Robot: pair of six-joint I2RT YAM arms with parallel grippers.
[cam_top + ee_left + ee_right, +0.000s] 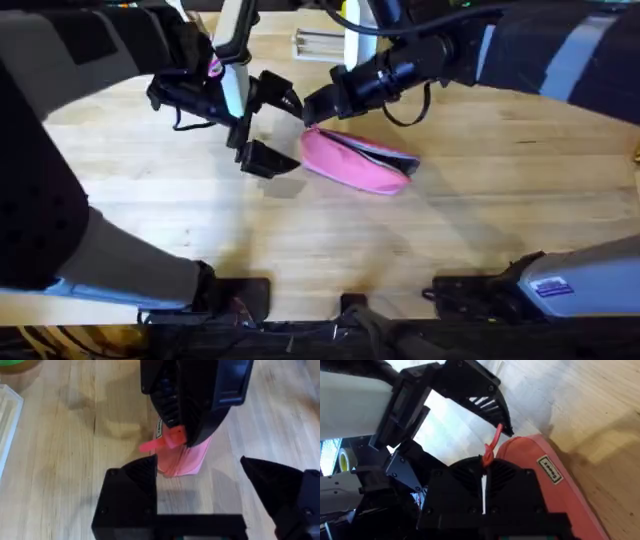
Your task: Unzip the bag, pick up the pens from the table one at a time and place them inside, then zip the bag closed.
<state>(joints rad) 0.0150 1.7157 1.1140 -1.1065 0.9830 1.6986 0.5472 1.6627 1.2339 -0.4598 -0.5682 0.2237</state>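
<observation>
You are seeing the right gripper [312,106] covering the near end of the bag [355,165], so the zipper's start is staying hidden from you overhead. In the left wrist view, that same gripper [172,422] is blocking most of the bag [182,460]. A pale tray [7,425] is being cut off by the edge, its contents too blurred to tell.

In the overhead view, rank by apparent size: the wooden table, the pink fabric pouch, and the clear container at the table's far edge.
1. Light wooden plank table, by far the largest.
2. Pink fabric pouch.
3. Clear container, smallest as seen; it lies farther from the camera and is partly hidden by the arms, so its true size is unsure.
</observation>
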